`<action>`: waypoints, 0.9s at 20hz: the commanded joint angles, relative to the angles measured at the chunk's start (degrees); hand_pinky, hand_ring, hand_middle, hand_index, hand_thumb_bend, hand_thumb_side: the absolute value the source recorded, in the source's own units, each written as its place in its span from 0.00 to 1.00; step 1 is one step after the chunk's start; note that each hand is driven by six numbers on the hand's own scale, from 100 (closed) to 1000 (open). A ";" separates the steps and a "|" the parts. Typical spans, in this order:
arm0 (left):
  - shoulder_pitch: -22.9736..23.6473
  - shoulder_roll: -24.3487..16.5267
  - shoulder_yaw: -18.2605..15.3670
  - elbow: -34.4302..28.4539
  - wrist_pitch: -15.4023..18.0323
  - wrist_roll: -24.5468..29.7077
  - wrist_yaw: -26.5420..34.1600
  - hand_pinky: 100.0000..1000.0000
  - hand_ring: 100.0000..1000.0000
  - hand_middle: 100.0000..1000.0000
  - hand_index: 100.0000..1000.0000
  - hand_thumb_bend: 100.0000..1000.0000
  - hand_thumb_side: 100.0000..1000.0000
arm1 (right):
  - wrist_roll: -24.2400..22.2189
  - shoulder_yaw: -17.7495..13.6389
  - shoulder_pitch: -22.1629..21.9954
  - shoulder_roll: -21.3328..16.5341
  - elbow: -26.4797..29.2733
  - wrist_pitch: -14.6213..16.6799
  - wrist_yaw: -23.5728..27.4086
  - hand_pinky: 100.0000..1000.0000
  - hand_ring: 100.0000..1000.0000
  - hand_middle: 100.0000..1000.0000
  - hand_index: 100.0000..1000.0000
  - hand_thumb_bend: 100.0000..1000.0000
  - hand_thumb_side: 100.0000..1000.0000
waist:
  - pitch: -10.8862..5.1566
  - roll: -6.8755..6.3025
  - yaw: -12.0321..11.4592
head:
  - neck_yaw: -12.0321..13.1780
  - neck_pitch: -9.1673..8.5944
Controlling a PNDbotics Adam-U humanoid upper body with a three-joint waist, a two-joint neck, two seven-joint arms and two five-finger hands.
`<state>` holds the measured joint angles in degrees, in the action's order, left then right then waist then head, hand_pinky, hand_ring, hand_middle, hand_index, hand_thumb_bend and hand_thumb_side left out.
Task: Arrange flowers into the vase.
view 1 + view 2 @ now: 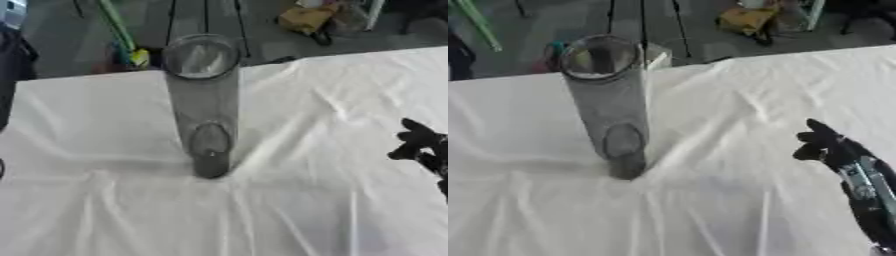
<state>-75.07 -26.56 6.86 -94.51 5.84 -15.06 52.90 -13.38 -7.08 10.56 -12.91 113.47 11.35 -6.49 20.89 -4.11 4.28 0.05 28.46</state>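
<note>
Glass vase (610, 100) upright, empty, on white-clothed tabletop (728, 100). Right hand (826, 145) nearby, fingers relaxed, holding nothing. Green stem already held up in left hand; lower vertically through rim.

Right robot hand (826, 145) raised, fingers relaxed

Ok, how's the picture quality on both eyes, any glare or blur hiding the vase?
Left eye view: soft throughout; the glass vase reads see-through, rim clear, cloth bright, wrinkles showing. Right eye view: equally soft; right hand a dark shape, its edges smeared.
</note>
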 commanded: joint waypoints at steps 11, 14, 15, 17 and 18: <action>-2.37 0.88 0.92 -1.86 2.70 3.78 1.63 0.00 0.00 0.00 0.02 0.12 0.68 | -0.72 0.22 0.46 -1.05 1.12 0.33 0.06 0.68 1.00 0.50 0.75 0.00 1.00 | -0.57 -0.80 0.98 | 1.04 -1.75; -2.45 1.23 0.93 -2.18 3.67 5.19 1.85 0.00 0.00 0.00 0.02 0.11 0.67 | -0.89 0.36 0.64 -1.07 1.12 0.37 0.08 0.68 1.00 0.50 0.75 0.00 1.00 | -0.40 -1.02 1.46 | 1.43 -2.20; -2.40 1.29 0.94 -2.27 3.97 5.74 1.89 0.00 0.00 0.00 0.02 0.11 0.67 | -0.94 0.39 0.69 -1.06 1.12 0.40 0.08 0.68 1.00 0.50 0.75 0.00 1.00 | -0.32 -1.06 1.61 | 1.52 -2.35; -2.30 1.34 1.05 -2.31 4.47 6.79 1.86 0.00 0.00 0.00 0.02 0.10 0.67 | -1.00 0.40 0.76 -1.06 1.12 0.47 0.08 0.68 1.00 0.50 0.75 0.00 1.00 | -0.15 -1.10 1.86 | 1.50 -2.54; -2.28 1.37 1.09 -2.31 4.73 7.31 1.80 0.00 0.00 0.00 0.02 0.10 0.67 | -1.02 0.41 0.79 -1.07 1.12 0.50 0.08 0.68 1.00 0.50 0.75 0.00 1.00 | -0.07 -1.12 1.96 | 1.52 -2.61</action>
<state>-75.89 -24.61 7.92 -95.90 10.24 -8.49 54.42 -14.13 -6.67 10.88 -12.91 113.47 11.61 -6.49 21.08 -4.57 6.19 1.42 26.60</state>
